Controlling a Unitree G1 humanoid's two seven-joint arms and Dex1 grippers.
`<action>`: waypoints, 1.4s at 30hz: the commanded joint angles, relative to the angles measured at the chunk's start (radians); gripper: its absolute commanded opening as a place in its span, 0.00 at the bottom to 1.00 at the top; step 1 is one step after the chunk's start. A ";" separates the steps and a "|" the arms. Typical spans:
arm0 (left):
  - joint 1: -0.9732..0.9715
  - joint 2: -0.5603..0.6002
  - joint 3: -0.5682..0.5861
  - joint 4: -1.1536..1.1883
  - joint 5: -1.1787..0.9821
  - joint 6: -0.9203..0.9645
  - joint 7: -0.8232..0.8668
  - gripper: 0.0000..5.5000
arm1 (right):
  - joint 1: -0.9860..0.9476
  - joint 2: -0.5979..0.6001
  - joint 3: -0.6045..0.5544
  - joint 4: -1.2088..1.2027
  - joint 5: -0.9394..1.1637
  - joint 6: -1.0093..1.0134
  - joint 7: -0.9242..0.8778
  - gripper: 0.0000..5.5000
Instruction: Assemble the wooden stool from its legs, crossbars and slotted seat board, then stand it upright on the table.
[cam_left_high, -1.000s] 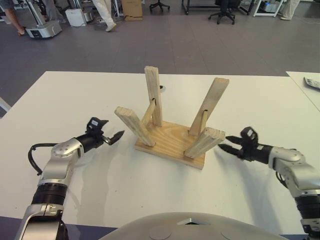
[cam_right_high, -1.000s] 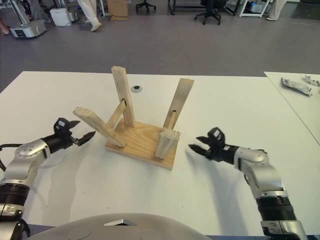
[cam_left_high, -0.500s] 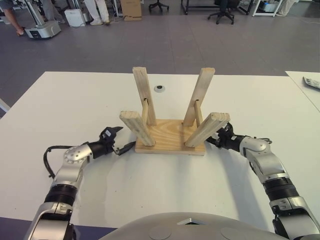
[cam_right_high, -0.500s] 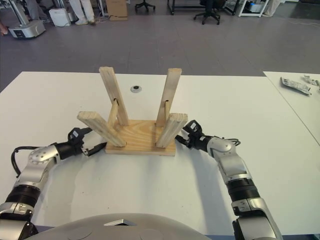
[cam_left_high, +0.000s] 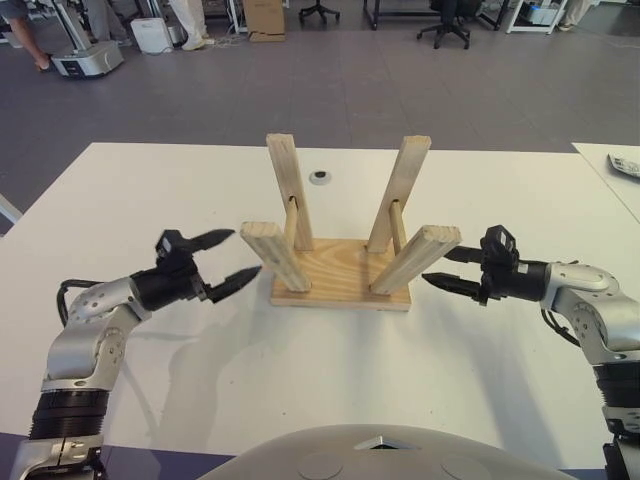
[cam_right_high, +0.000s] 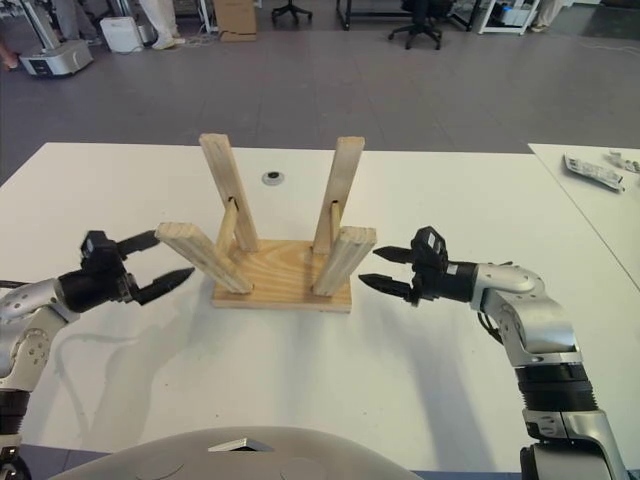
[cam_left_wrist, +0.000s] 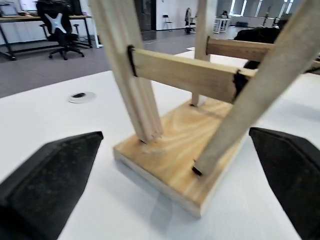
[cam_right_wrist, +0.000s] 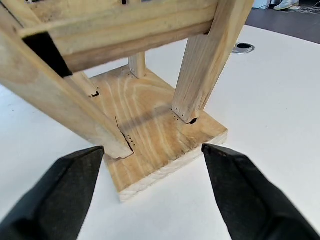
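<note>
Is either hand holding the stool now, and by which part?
Nothing is held: the left hand and right hand are open, either side of the stool.

The wooden stool (cam_left_high: 345, 260) is assembled and rests upside down near the middle of the white table (cam_left_high: 500, 180). Its pale seat board (cam_left_high: 335, 290) lies flat on the table. Four legs (cam_left_high: 288, 190) point up and lean outward. A crossbar (cam_left_wrist: 185, 75) joins the two legs on each side.
</note>
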 joint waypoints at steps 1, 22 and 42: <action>-0.069 0.034 -0.078 0.104 0.105 -0.076 -0.102 0.98 | -0.034 -0.014 0.062 0.038 -0.053 -0.064 0.049 0.67; -0.345 -0.215 -0.177 0.589 0.201 -0.319 -0.259 0.67 | -0.133 0.165 0.182 0.183 -0.066 -0.161 0.123 0.35; -0.345 -0.246 -0.106 0.398 0.024 -0.005 -0.277 0.26 | -0.206 0.171 0.118 0.159 0.080 0.031 0.155 0.25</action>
